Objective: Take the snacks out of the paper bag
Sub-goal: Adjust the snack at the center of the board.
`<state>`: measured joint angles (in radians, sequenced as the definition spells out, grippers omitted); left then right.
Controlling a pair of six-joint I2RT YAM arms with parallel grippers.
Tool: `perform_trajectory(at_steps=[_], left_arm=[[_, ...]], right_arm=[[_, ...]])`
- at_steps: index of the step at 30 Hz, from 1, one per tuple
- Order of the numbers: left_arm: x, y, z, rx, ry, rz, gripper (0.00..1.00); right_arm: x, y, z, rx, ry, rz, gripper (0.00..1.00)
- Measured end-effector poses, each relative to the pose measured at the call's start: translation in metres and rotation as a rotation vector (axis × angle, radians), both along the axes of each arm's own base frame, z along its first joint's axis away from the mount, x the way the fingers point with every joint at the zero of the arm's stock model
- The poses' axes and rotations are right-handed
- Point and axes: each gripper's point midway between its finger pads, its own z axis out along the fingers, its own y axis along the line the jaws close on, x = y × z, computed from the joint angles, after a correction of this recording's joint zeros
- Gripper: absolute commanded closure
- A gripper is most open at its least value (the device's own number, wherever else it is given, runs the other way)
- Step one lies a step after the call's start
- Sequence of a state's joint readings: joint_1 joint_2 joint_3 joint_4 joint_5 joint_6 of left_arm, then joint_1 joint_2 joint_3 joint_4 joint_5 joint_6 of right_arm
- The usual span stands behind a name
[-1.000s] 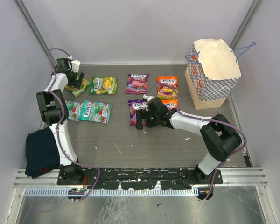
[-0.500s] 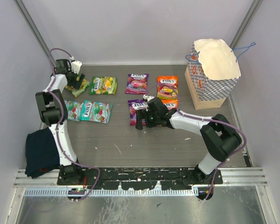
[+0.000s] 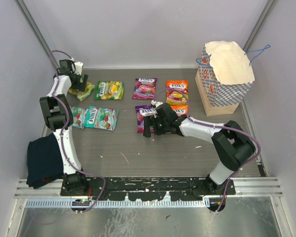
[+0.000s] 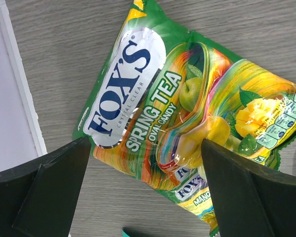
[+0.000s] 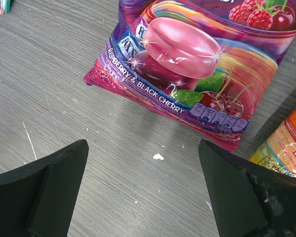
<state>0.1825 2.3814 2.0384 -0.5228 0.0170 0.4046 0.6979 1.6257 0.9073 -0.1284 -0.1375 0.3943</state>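
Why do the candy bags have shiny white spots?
Left wrist view: light bounces off the glossy green packet, leaving pale streaks; right wrist view: small bright glints on the purple packet; top external view: even light, no strong glare.

Purple snack packet [image 5: 197,64] beyond spread pincer [image 5: 143,192]

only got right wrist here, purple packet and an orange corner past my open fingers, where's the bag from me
Observer: The paper bag stands upright at the table's far right corner, just beyond the orange packets and well clear of the right gripper.
Operator: anything left inside
Observer: The top view shows only cream lining at its mouth; how deep it goes is hidden.
Operator: and the left arm
Observer: The left gripper is open above a green Spring Tea packet at the far left of the table.
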Motion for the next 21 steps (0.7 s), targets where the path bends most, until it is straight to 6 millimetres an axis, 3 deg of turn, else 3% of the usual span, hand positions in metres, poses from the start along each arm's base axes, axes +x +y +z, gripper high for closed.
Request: perform_trajectory(at_steps=[10,21], left_arm=[[0.009,-0.003,-0.005,-0.095,0.080,0.202,0.02],[-0.010,0.001,-0.011,-0.193,0.082,0.536,0.02]], right_arm=[[-0.001,0.001,0.000,0.003,0.002,0.003,0.00],[-0.001,0.001,0.002,0.010,0.001,0.006,0.00]])
